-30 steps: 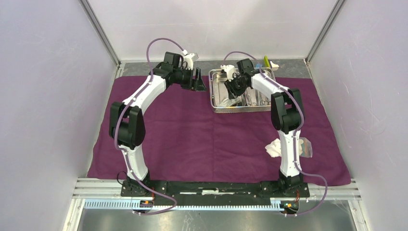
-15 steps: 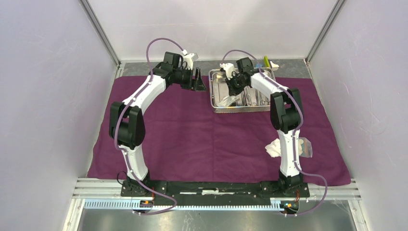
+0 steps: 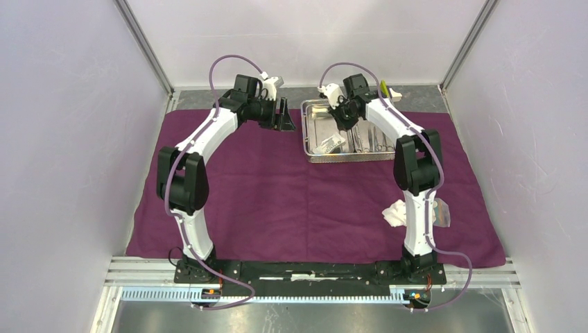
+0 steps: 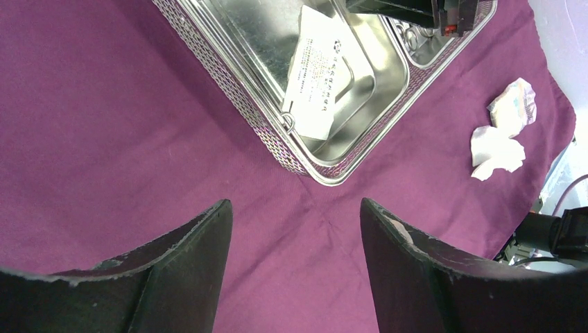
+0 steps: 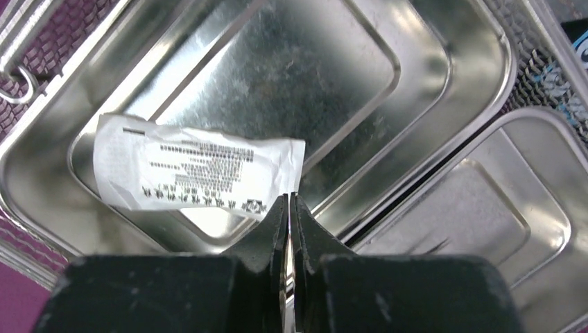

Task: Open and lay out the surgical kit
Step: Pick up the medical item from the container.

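The plum-purple cloth (image 3: 277, 198) lies spread flat over the table. The steel tray (image 3: 347, 159) sits on it at the back right. A white flat packet (image 3: 329, 144) lies in the tray's left compartment, and slim steel instruments (image 3: 367, 141) lie in the right one. My right gripper (image 3: 344, 118) hovers over the tray with its jaws shut and nothing between them. In the right wrist view its tips (image 5: 289, 198) are just above the packet's (image 5: 194, 173) corner. My left gripper (image 3: 284, 116) is open and empty over the cloth (image 4: 104, 139), left of the tray (image 4: 277, 142).
White gauze pads (image 3: 395, 214) and a small crumpled wrapper (image 3: 439, 211) lie on the cloth beside the right arm; both show in the left wrist view (image 4: 496, 142). A yellow-green block (image 3: 383, 89) stands behind the tray. Walls close in on the left, right and back.
My right gripper has risen and drawn back from low in the tray toward its far side. The packet stays in the tray. The left arm has barely moved.
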You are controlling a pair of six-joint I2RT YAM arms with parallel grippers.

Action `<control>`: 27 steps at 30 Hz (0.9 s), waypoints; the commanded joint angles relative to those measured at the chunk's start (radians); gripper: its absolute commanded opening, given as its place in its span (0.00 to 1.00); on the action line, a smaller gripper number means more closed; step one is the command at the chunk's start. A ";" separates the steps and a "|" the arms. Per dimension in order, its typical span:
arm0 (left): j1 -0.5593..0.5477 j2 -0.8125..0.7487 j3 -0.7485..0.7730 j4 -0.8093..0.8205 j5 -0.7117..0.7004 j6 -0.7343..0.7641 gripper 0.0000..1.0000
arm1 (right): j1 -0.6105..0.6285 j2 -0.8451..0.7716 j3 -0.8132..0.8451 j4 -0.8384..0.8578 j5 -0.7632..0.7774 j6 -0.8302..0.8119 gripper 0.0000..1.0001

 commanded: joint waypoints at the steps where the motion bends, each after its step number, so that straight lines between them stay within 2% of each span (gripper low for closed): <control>1: 0.007 -0.042 0.004 0.000 0.006 0.051 0.75 | 0.003 -0.048 -0.008 -0.095 0.039 -0.061 0.10; 22: 0.014 -0.044 0.000 0.000 0.009 0.046 0.75 | 0.021 0.073 -0.018 -0.083 0.022 -0.060 0.11; 27: 0.016 -0.039 0.002 0.000 0.009 0.045 0.75 | 0.021 0.076 -0.014 -0.037 0.010 -0.038 0.14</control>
